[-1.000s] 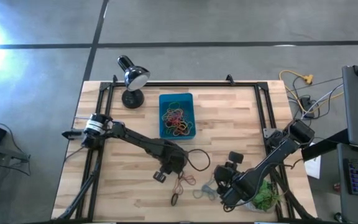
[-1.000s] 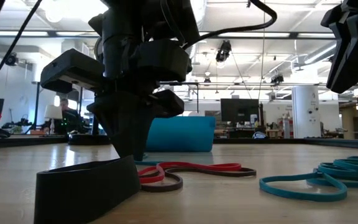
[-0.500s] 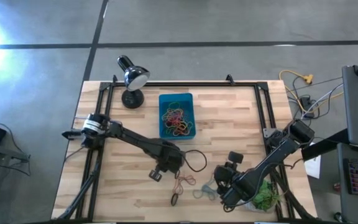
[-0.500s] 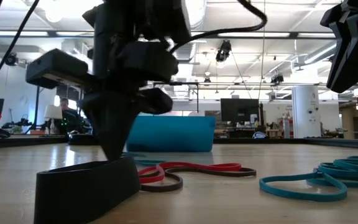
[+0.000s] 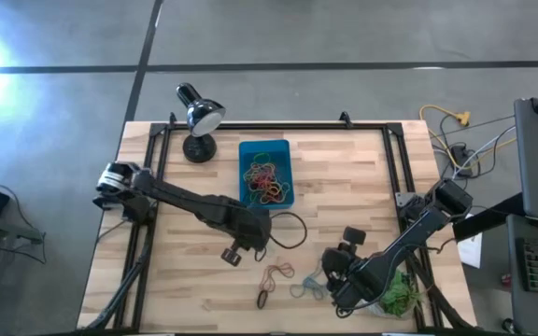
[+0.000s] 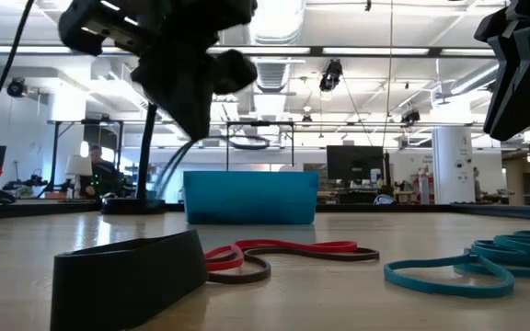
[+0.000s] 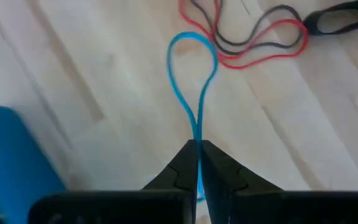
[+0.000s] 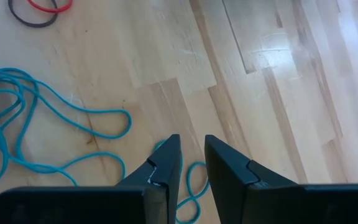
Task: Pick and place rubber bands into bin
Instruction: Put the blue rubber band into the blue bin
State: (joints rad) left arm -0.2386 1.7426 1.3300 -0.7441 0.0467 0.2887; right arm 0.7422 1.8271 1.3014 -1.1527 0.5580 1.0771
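My left gripper (image 5: 234,252) hangs above the table's middle, near side of the teal-blue bin (image 5: 265,173). It is shut on a blue rubber band (image 7: 192,74). In the low view the left gripper (image 6: 194,124) is raised well above the wood. The bin holds several coloured bands. Red and brown bands (image 5: 275,274) lie flat and a black band (image 5: 262,299) stands on its edge on the wood near the near edge. My right gripper (image 8: 192,155) is open by a narrow gap and hovers over a tangle of teal bands (image 8: 17,124), touching nothing. My left gripper pinches the blue band partway along its loop (image 7: 197,142), with both strands between the two fingertips. The fingers come from above, pointing down. The rest of the loop (image 7: 191,43) hangs narrow and slack below them, lifted clear of the wood.
A black desk lamp (image 5: 199,117) stands at the far edge, left of the bin. A green plant (image 5: 400,297) sits at the near right corner beside the right arm. A black metal frame (image 5: 381,131) borders the table. Bare wood lies left of the loose bands.
My left gripper has risen from the table beside the black and red bands and moved a little toward the far left, toward the bin. It has carried the blue band up with it. The red, brown, black and teal bands have stayed where they were.
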